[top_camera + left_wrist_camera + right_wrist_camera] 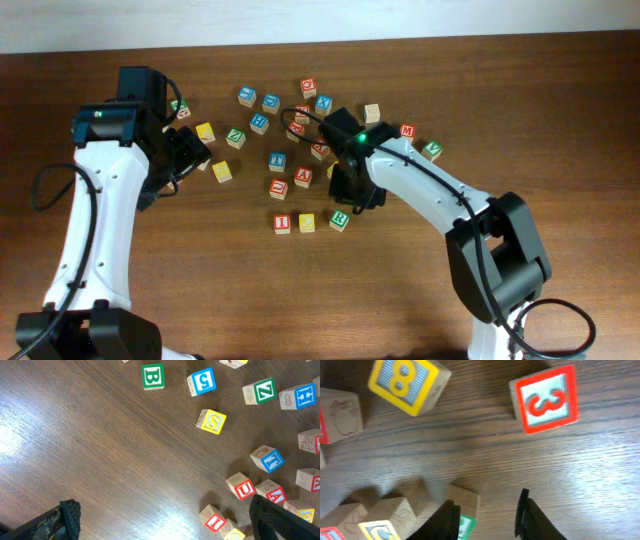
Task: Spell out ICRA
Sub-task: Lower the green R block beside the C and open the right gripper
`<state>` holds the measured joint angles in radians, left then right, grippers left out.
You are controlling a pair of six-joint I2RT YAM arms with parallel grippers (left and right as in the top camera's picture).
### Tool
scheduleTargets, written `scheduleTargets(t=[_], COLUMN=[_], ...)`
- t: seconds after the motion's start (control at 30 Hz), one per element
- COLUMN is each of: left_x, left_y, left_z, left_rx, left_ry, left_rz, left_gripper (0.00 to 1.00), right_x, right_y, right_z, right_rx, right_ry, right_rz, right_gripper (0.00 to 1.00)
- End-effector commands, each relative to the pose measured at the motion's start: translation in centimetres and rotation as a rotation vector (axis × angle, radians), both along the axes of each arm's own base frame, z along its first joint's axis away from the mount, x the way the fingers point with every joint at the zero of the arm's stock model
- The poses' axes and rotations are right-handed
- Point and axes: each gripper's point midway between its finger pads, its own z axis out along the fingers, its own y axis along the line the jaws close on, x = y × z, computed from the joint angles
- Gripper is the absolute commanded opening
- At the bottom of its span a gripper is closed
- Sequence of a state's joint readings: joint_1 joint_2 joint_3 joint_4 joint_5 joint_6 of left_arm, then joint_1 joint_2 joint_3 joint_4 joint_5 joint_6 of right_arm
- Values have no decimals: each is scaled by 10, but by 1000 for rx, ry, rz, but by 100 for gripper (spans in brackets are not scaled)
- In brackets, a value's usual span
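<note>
Starting at the right end effector: hangs low over the worktop with jaws partly open and closing and nothing pinched. Has the green R block resting on the wood clear of both fingers; reads as set down, not held.

Moving outward along the row: next to R, toward the robot's left, the yellow C block, then the red I block. All three close together in one line, reading I, C, R from overhead. Leaves only A. Red A block lying loose just behind the row, beside a red U block, part of the scatter and not in line. Judged roughly three quarters done, with one pick and one placement to go.

Further out, the left end effector: open wide, empty, hovering over bare wood to the left of the cluster and well apart from the row.

As for room: bare worktop just past R on the robot's right, the likely spot for A, though crossed from above by the right arm. Plenty of open wood in front of the row. Tighter around A itself, with U just beside it and a blue block near behind, so little space there for spread fingers. Far worktop edge, along the wall, well beyond the scatter; no block near any edge.
</note>
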<state>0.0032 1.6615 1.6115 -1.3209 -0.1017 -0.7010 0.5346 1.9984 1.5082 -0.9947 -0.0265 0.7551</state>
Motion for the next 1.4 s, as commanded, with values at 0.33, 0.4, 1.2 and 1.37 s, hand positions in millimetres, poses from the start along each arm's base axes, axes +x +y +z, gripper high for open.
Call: scheduleTargets(t=[0.33,0.4,1.2,1.37], left_x=[-1,-1,-1,-1], left_y=[1,1,1,1], left_z=[-4,-4,-4,-4], left_rx=[5,5,5,5], left_ry=[14,14,14,14], left_rz=[14,15,14,14], left_gripper=[99,99,99,99], right_x=[-37,-36,-20,1], right_y=[-11,-3,8,18], right_z=[-37,-36,-36,-34], right_rx=[22,64,53,78], right_ry=[143,146,36,-67], right_rz=[-73,-70,69,171], right_gripper=[4,4,4,4])
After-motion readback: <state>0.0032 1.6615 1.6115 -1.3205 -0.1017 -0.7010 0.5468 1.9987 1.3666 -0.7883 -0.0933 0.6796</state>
